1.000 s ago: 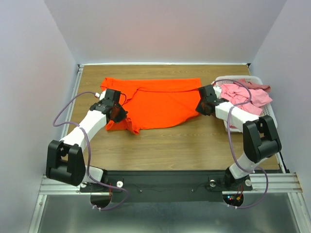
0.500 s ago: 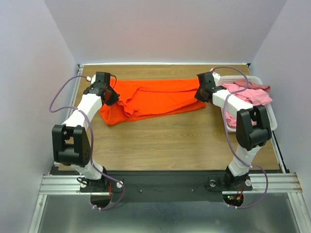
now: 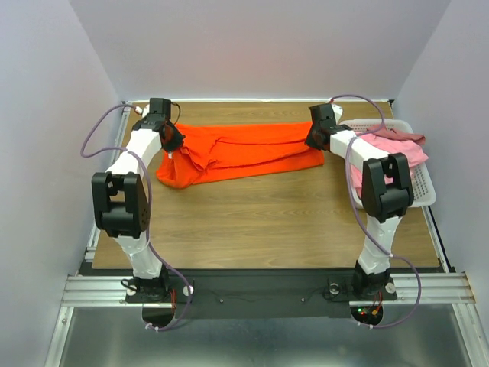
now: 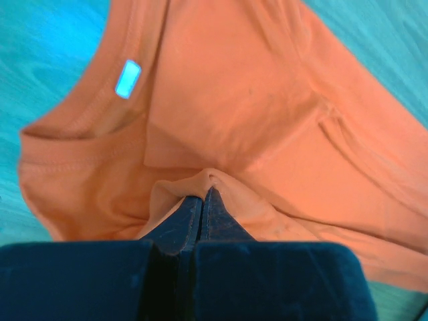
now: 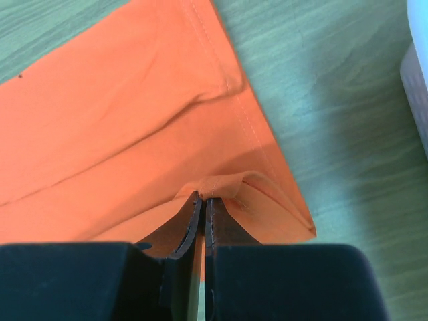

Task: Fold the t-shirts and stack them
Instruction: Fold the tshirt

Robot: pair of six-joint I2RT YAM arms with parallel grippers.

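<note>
The bright orange-red t-shirt (image 3: 237, 151) lies folded into a long band across the far part of the table. My left gripper (image 3: 173, 138) is shut on a pinch of its cloth at the left end, near the collar (image 4: 87, 114) and label (image 4: 127, 78). At the band's right end my right gripper (image 3: 313, 140) is shut on a fold of the hem (image 5: 231, 184). Both fingertip pairs are pressed together with cloth bunched at the tips. Pink and dusty rose t-shirts (image 3: 393, 149) sit heaped in the basket at the right.
The white slatted basket (image 3: 424, 187) stands at the table's right edge, close to my right arm. Bare wooden table (image 3: 260, 222) stretches from the shirt to the arm bases. Grey walls close in the back and sides.
Both grippers carried the shirt's near edge away from the bases to the far side, folding the shirt into a narrower band. Both arms now reach far out.
</note>
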